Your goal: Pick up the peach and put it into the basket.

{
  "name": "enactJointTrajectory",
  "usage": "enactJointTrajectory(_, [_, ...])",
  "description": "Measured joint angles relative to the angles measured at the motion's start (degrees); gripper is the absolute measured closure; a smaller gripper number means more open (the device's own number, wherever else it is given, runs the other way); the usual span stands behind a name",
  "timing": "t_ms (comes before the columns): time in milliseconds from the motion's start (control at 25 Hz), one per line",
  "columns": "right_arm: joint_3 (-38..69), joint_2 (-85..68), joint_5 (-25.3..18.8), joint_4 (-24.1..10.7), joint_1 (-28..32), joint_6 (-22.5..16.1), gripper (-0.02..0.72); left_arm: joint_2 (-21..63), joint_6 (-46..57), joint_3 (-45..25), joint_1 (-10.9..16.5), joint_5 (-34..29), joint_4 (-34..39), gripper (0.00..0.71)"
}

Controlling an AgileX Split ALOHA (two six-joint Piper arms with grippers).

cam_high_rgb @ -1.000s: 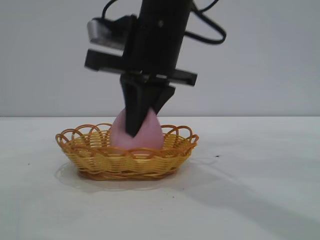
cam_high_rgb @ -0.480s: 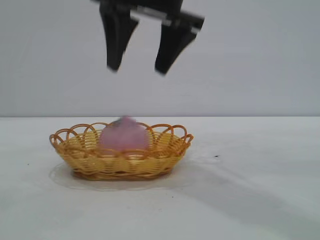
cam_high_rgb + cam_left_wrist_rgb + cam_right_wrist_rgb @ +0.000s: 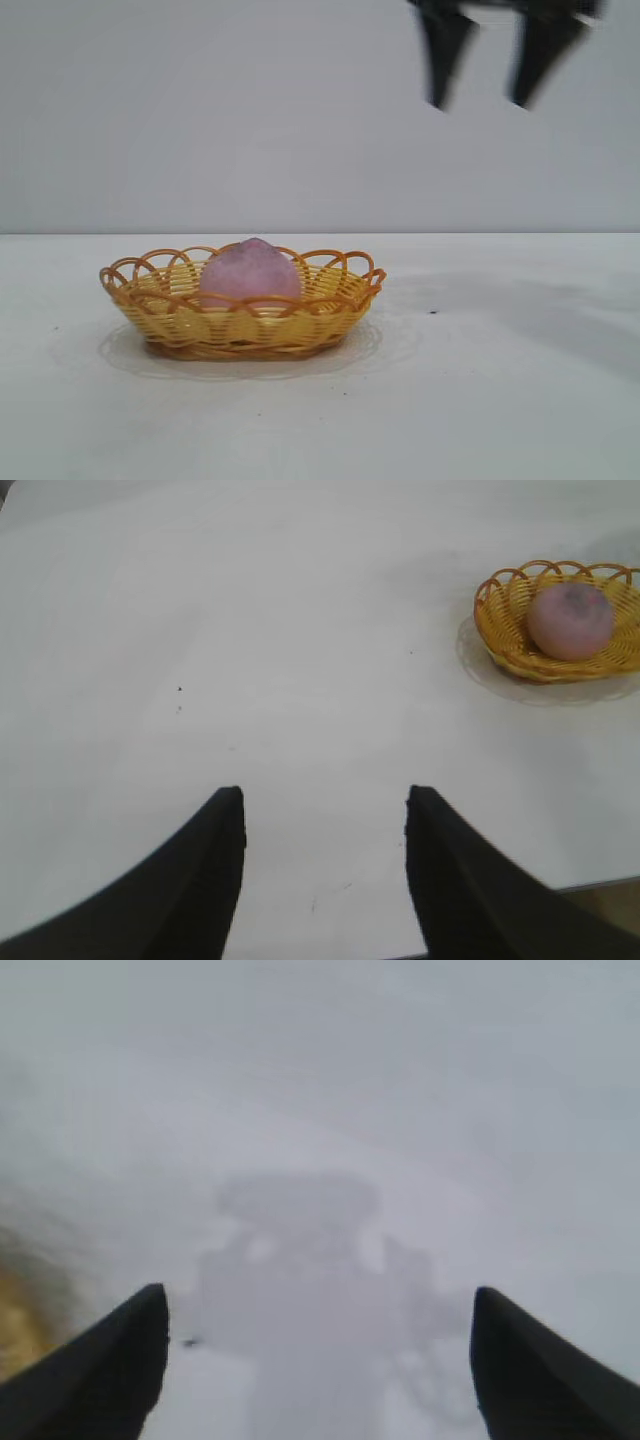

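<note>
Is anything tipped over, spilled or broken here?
No, nothing stands out. The peach sits in the basket, which stands flat on the table. The right gripper hangs open, up and off to the side, holding nothing.

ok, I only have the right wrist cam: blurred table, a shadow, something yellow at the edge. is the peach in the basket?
Observer: Yes. In the exterior view the peach sits inside the basket, and nothing is touching it.
Operator: Where's the right gripper relative to it?
Observer: The right gripper is high up and off to the right of the basket in the exterior view. Its jaws are open and hold nothing.
Operator: And the left arm?
Observer: The left gripper hovers over bare table, open and empty. In its wrist view the basket is far off.
</note>
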State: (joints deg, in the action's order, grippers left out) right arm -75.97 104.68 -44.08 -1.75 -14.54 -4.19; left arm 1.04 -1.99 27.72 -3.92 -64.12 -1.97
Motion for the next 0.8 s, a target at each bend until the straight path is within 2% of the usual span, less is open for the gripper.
enactJointTrajectory(120, [6.88, 1.15, 4.7, 1.44, 5.52, -1.12, 0.139, 0.0, 0.0, 0.0, 0.0, 0.0, 0.0, 0.352])
enactJointTrajectory(320, [9.07, -0.67, 6.24, 2.57, 7.41, -1.39, 0.139, 0.0, 0.0, 0.0, 0.0, 0.0, 0.0, 0.352])
enactJointTrajectory(480, [10.35, -9.73, 3.57, 2.71, 7.41, -1.39, 0.139, 0.0, 0.0, 0.0, 0.0, 0.0, 0.0, 0.352])
enactJointTrajectory(640, [18.23, -27.81, 1.36, 2.23, 7.41, -1.39, 0.139, 0.0, 0.0, 0.0, 0.0, 0.0, 0.0, 0.352])
enactJointTrajectory(720, [22.91, -36.9, -1.87, 2.23, 7.41, -1.39, 0.139, 0.0, -0.05, 0.0, 0.0, 0.0, 0.0, 0.352])
enactJointTrajectory(800, [27.67, -45.73, -7.43, 2.23, 7.41, -1.39, 0.139, 0.0, -0.05, 0.0, 0.0, 0.0, 0.0, 0.352])
